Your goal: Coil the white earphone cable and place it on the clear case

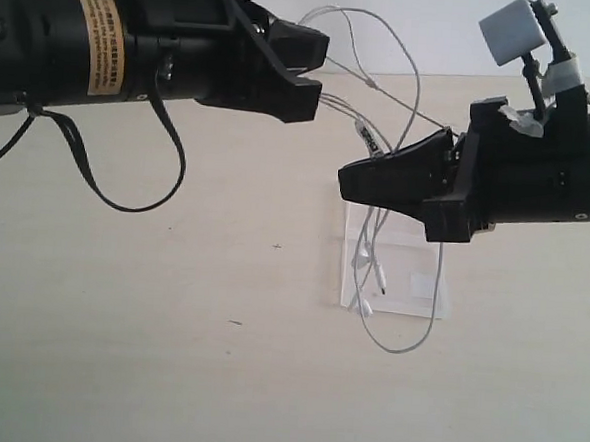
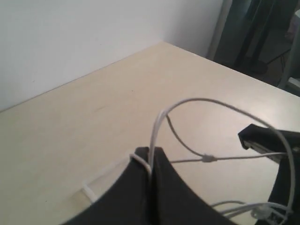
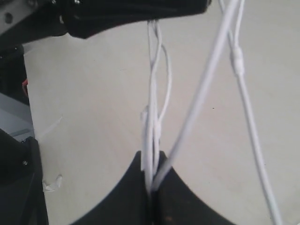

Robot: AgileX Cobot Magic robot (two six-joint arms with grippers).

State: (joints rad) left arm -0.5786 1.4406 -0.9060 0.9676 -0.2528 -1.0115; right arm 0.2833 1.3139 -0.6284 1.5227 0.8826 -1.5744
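Observation:
The white earphone cable (image 1: 395,350) is stretched in the air between both grippers. My left gripper (image 1: 319,67) is shut on a strand of it, with loops arching above and to the right. My right gripper (image 1: 350,180), lower and to the right, is shut on several bunched strands. From there the cable hangs down with its earbuds (image 1: 367,308) dangling over the clear case (image 1: 413,263), which lies flat on the table under the right gripper. The left wrist view shows the cable (image 2: 187,100) rising from the closed jaws of my left gripper (image 2: 150,152). The right wrist view shows strands (image 3: 152,93) pinched in my right gripper (image 3: 152,161).
A thick black robot cable (image 1: 126,206) droops in a loop under the left arm. A grey-white block (image 1: 512,32) sits on top of the right arm. The pale wooden table (image 1: 167,353) meets a white wall (image 1: 427,29) at the back.

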